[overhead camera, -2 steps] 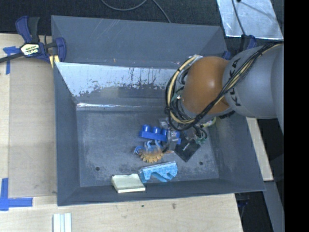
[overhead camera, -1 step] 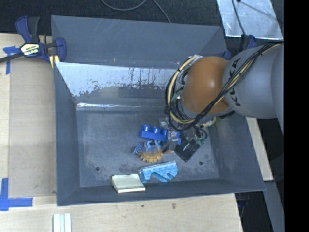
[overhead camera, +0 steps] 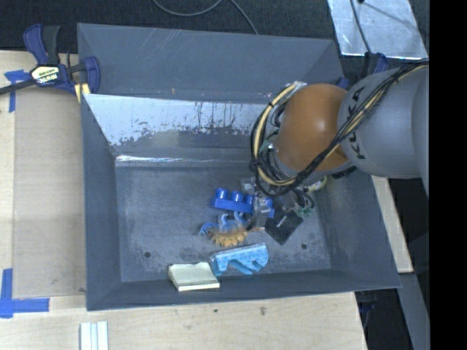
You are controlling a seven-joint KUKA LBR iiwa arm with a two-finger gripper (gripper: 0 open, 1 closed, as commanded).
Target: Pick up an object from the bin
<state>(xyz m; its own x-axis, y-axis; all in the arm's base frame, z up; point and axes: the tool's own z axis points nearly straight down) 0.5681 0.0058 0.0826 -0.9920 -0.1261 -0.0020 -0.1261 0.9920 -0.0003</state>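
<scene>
Camera view puts the gripper (overhead camera: pixel 268 204) low over the floor of the bin (overhead camera: pixel 146 195), right of centre, beneath the orange wrist cover (overhead camera: pixel 310 130) and its cables, so whether it is open or closed cannot be told. Just to its left lies a blue plastic piece (overhead camera: pixel 232 201), long axis roughly left-right; a black block (overhead camera: pixel 283 227) sits just below it. Nearer the front wall lie a tan scrap (overhead camera: pixel 230 233), a light-blue sponge (overhead camera: pixel 241 259) and a cream block (overhead camera: pixel 193 275). Open floor lies leftward, and the right wall is close
</scene>
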